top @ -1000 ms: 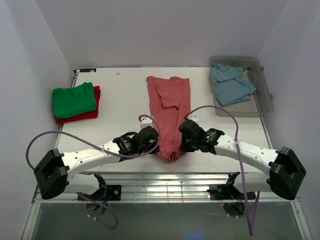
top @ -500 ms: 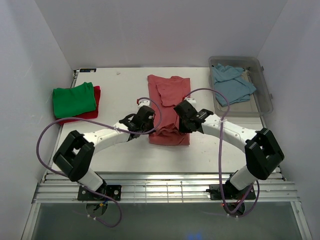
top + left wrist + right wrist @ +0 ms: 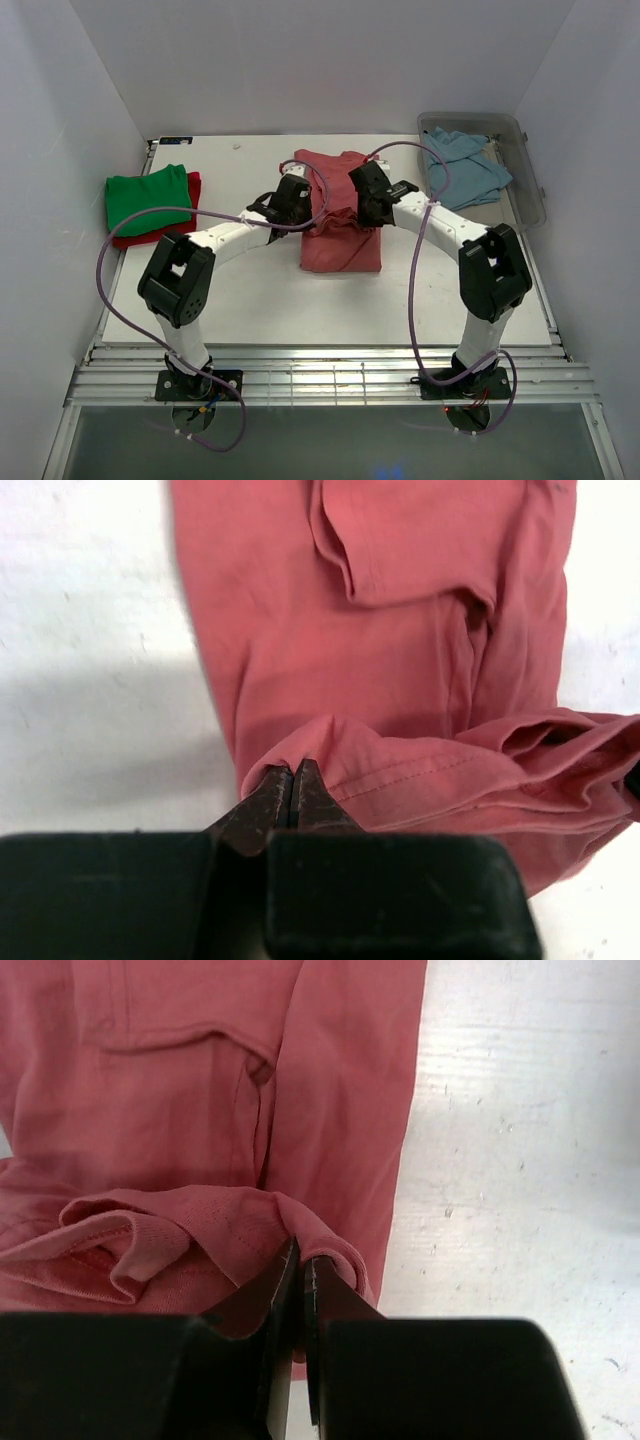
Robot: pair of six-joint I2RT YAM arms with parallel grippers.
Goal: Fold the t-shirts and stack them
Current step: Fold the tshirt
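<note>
The salmon-pink t-shirt (image 3: 342, 235) lies mid-table, its near hem lifted and carried over its far part. My left gripper (image 3: 300, 193) is shut on the hem's left corner (image 3: 300, 748). My right gripper (image 3: 362, 190) is shut on the hem's right corner (image 3: 305, 1230). The hem sags in folds between them. A folded bright green t-shirt (image 3: 148, 198) lies on a folded red t-shirt (image 3: 176, 231) at the left. A crumpled light blue t-shirt (image 3: 463, 168) lies in the bin.
A clear plastic bin (image 3: 530, 190) stands at the back right of the white table (image 3: 250, 290). Purple cables (image 3: 420, 230) loop over both arms. White walls close in the left, back and right sides.
Both grippers have carried the pink shirt's near hem away from the table's front edge toward the back, folding the shirt over itself; both arms are now stretched far out.
</note>
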